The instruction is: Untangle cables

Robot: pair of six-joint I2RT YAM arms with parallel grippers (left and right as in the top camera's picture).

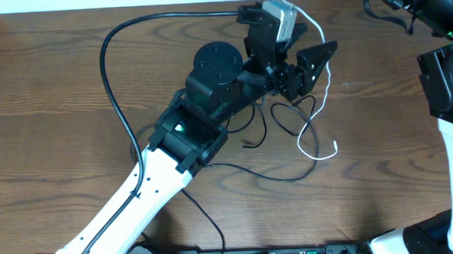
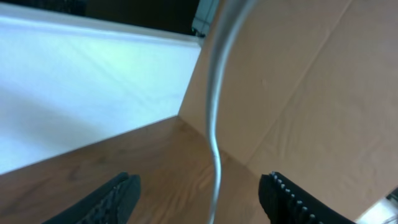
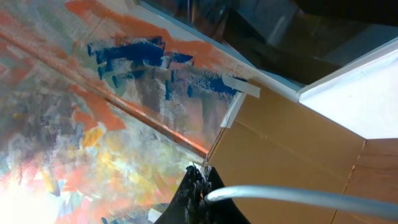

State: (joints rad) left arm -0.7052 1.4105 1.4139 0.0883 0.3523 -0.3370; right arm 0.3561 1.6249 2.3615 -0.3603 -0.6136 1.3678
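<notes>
The white cable point(image 1: 326, 92) hangs from above the table's far edge, runs down past my left gripper point(image 1: 310, 68) and ends in a loose loop on the wood. In the left wrist view the white cable point(image 2: 215, 155) runs between the open jaws point(image 2: 205, 199) without touching them. My right gripper point(image 3: 202, 190) is shut on the white cable point(image 3: 298, 196), held up high; it does not show in the overhead view. Thin black cables point(image 1: 276, 123) lie looped and crossed under the left gripper, and one point(image 1: 251, 172) trails toward the front.
The left arm carries its thick black cable point(image 1: 109, 78) above the wooden table in a wide arc at the left. The right arm's base point(image 1: 446, 79) stands at the right edge. A cardboard wall point(image 2: 311, 93) and a white panel point(image 2: 93, 74) stand behind the table.
</notes>
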